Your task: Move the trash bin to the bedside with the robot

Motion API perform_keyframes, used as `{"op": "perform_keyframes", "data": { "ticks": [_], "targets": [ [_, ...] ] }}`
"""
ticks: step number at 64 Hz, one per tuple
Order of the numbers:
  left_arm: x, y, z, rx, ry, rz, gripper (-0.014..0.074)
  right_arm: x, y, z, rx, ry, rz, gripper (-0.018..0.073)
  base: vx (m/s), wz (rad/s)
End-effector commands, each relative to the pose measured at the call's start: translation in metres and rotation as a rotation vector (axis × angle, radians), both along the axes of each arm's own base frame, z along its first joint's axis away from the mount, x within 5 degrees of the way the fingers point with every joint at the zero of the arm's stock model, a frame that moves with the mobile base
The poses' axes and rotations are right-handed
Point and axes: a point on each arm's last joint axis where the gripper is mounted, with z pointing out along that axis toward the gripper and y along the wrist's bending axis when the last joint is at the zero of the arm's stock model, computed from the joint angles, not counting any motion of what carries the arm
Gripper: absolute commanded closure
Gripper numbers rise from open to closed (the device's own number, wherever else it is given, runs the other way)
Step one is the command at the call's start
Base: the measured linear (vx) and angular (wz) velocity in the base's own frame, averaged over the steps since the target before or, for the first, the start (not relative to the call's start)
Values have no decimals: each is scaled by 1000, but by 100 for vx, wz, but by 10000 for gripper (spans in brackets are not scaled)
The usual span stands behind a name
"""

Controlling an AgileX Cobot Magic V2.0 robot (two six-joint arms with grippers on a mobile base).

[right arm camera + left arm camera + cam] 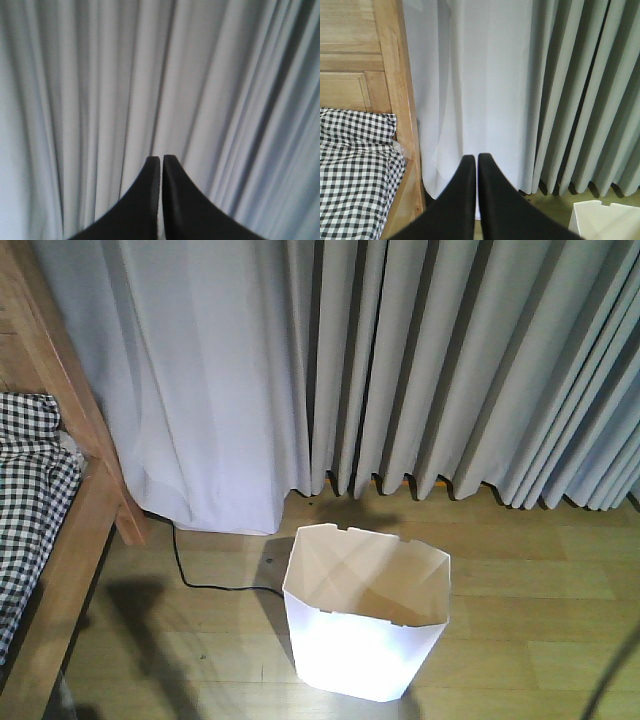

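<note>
The trash bin (366, 625) stands upright on the wooden floor (540, 600) in front of the curtain (450, 360), well apart from the bed frame (75, 430) off to its left. From my left gripper (476, 159) I see only the bin's rim low to the right, so I judge that arm nearer. Both it and the right gripper (161, 159) have their fingers pressed together, holding nothing.

White trash bin (365, 640) (cream inside) — checkered bedding (25, 510)
</note>
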Motion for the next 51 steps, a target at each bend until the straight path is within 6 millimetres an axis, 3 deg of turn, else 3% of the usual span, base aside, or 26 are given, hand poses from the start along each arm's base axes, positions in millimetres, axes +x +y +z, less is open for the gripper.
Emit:
{"op": "perform_keyframes", "data": {
  "ticks": [1,7,18,32,51],
  "targets": [
    [1,0,-3,-12,-55,-1,602,-32,12,2,-13,-185,37,565,0,0],
    [1,0,-3,-12,-55,-1,602,-68,22,-11,5,-279,126,565,0,0],
    [1,0,-3,-12,-55,-1,602,-101,21,-52,-22,-337,132,565,0,0],
    [1,0,-3,-12,-55,-1,602,-97,22,-100,49,-245,137,565,0,0],
    [1,0,-3,-12,-55,-1,602,-94,22,-111,50,-208,141,565,0,0]
  ]
}}
